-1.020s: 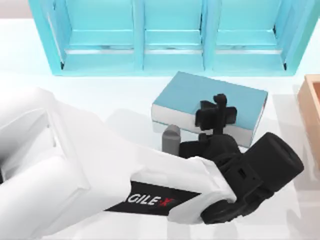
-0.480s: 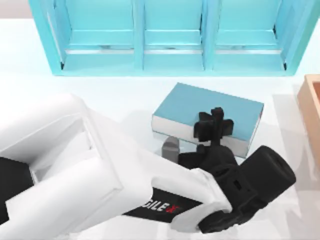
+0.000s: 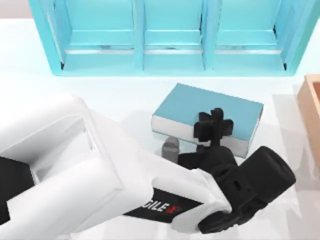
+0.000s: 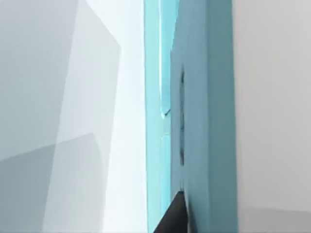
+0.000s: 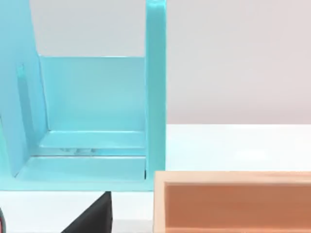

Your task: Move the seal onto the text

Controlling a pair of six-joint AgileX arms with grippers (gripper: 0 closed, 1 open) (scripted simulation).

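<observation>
From above, my left arm reaches across the worktop (image 3: 125,95) from the near left, and its end effector (image 3: 214,125) grips the near edge of the text (image 3: 207,116). The fingers are pinching it; the seal itself I cannot make out. Just beside the book's near-left edge is a small grey part of the end effector. To do this step well, I judge the end effector should keep its grip on the book's near edge. Farther back stands the teal shelf unit (image 3: 170,35). The right arm is parked off to the right.
</observation>
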